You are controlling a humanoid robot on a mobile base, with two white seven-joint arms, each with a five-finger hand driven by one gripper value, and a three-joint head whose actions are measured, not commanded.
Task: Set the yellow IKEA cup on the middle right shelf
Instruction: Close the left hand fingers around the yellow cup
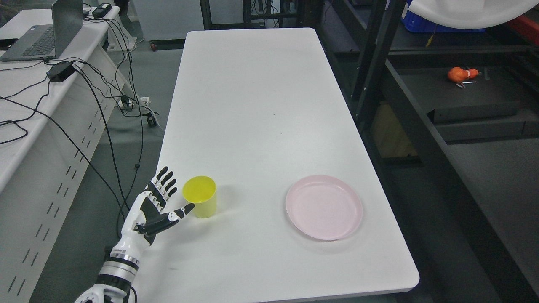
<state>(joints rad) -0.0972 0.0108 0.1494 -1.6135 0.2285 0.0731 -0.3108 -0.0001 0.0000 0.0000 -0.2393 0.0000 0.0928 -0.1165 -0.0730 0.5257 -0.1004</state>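
Left hand: white and black, entering from the lower left corner on a jointed forearm, over the near left edge of the white table; fingers spread and straight, pointing away from the camera, thumb stretched toward the right with its tip at the side of the cup, contact not certain; it holds nothing. Yellow cup: upright, mouth open upward, standing on the table near its left edge in the near part, just beside the left hand on that hand's right. Pink plate: round, shallow, lying flat on the table toward the near right side, well apart from the cup. Table: long, rectangular with rounded corners, running away from the camera; its far part carries nothing. Black shelving unit: dark metal uprights and deck surfaces along the table's right side. Orange object: small, lying on a dark shelf surface at upper right, kind not identifiable. Blue crate: partly visible at the top right, under a white curved form. White desk: at the left, across a floor gap from the table. Laptop: grey, open, on the desk's far end. Black cables: several, trailing from the desk and a black power adapter down to the grey floor between desk and table.
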